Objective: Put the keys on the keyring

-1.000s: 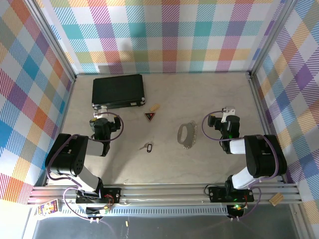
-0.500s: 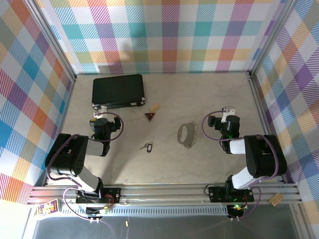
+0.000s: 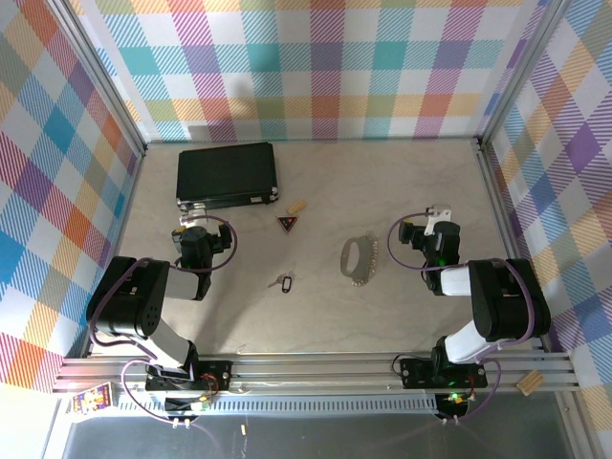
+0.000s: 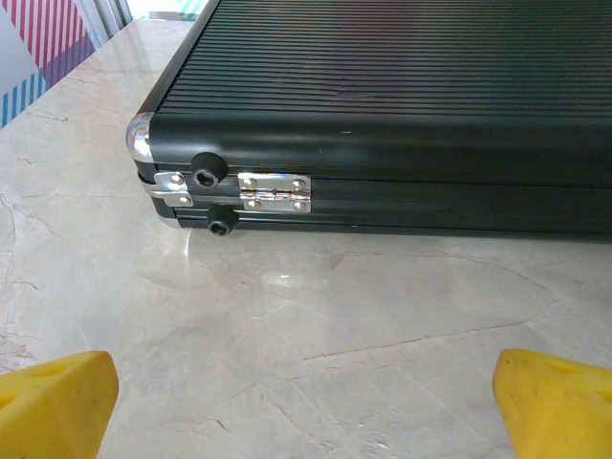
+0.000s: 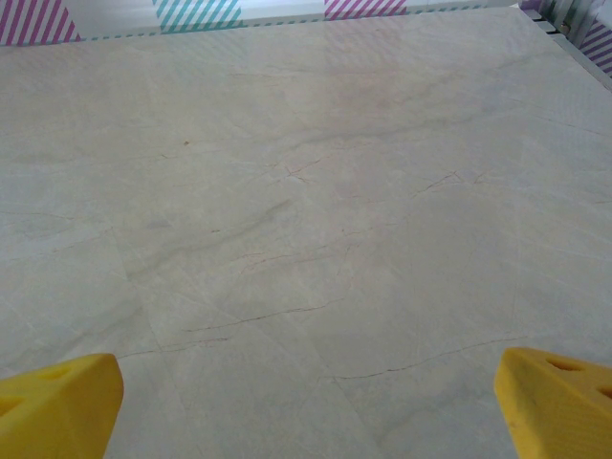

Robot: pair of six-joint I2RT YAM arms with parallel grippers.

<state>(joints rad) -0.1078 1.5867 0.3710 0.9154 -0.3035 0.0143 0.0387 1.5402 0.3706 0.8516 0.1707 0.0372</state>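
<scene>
Nothing is seen changed since the earlier frames. Well left of the keys [image 3: 360,258], the left end effector [image 4: 306,406] is spread wide, empty. The keys [image 3: 283,282], thin with a dark tag, lie left of the keyring. The keyring, a pale toothed loop, lies on the counter [image 3: 411,172]. To its right, the right end effector [image 5: 306,406] is wide open, empty.

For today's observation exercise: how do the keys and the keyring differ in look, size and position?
Size: the keyring forms a far larger loop than the tiny keys. Look: the keyring is pale silver-grey; the keys carry a dark oval tag. Position: the keys lie left of the keyring, slightly nearer the front. Both lie loose on the table, apart.
</scene>
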